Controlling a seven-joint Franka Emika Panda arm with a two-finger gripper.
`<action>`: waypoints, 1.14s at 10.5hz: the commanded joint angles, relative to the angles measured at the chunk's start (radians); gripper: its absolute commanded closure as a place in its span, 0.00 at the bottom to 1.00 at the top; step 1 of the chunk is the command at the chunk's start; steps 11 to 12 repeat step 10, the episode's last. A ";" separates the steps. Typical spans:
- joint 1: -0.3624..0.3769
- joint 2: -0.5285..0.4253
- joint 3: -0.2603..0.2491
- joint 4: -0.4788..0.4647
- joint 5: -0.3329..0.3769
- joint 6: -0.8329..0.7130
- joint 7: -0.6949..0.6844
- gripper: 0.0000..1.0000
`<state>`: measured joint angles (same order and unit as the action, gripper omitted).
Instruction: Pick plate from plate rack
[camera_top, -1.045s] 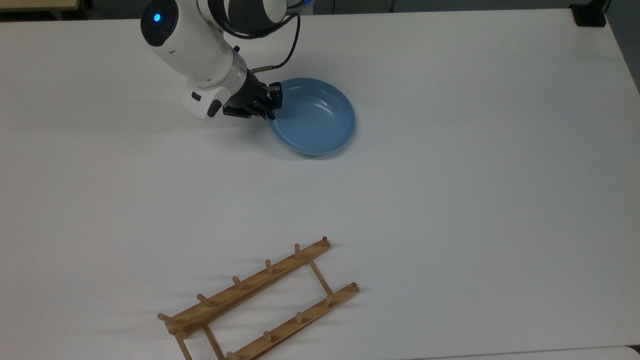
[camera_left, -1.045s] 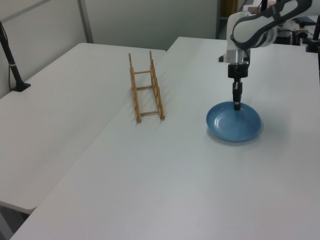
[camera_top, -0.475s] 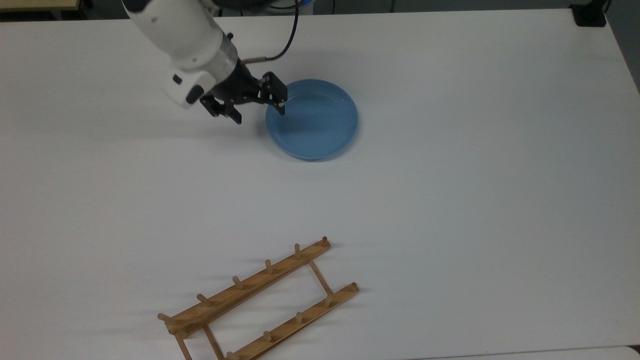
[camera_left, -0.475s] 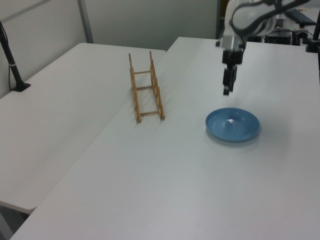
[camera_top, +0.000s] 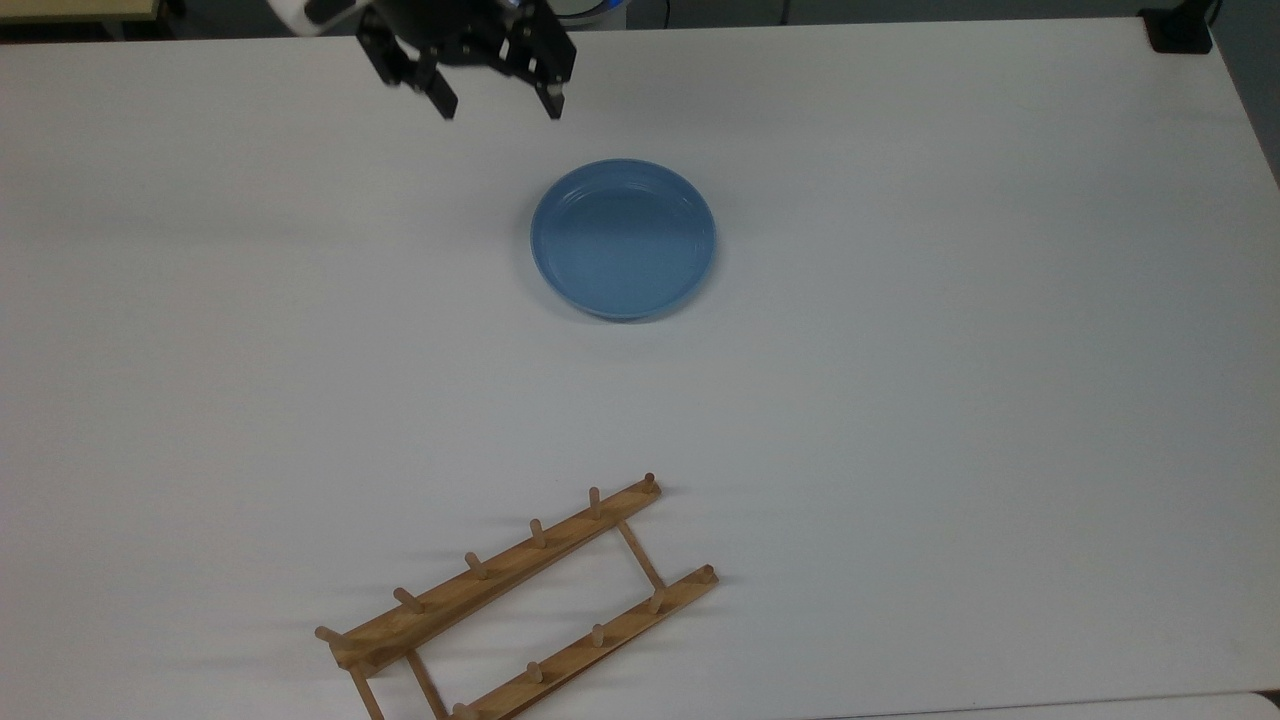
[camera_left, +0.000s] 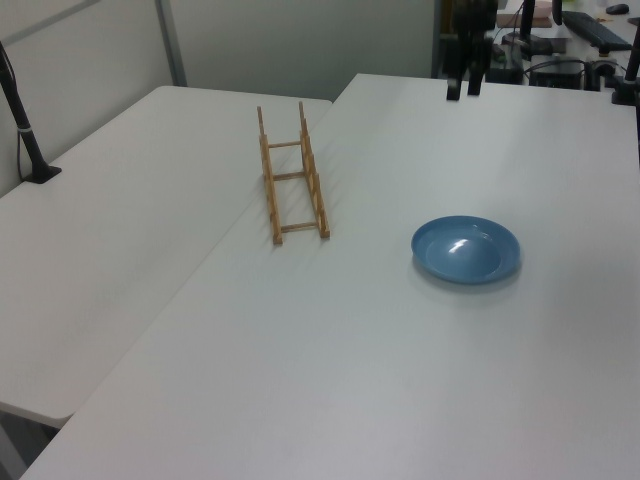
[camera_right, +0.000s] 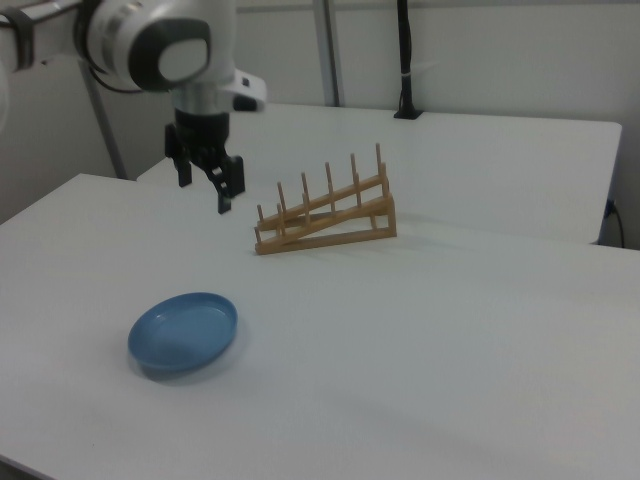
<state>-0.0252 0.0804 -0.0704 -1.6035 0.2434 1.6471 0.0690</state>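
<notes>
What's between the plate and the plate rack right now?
Bare white table in the top view: nothing lies between the plate and the plate rack.

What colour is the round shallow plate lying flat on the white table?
Plain medium blue, with faint concentric rings inside; the round shallow plate shows best in the top view.

A white table (camera_top: 950, 400) carries the things. The blue plate (camera_top: 623, 238) lies flat on it, open side up, in the upper middle of the top view. The wooden plate rack (camera_top: 520, 600) stands on the table well apart from the plate, near the lower edge of the top view. In the left view a second white table (camera_left: 110, 260) stands just beside the first one.
</notes>
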 joint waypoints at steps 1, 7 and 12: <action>0.039 -0.057 0.020 0.036 -0.098 -0.046 0.155 0.00; 0.074 -0.096 0.026 0.019 -0.377 0.017 0.107 0.00; 0.077 -0.097 0.041 0.022 -0.371 0.010 0.100 0.00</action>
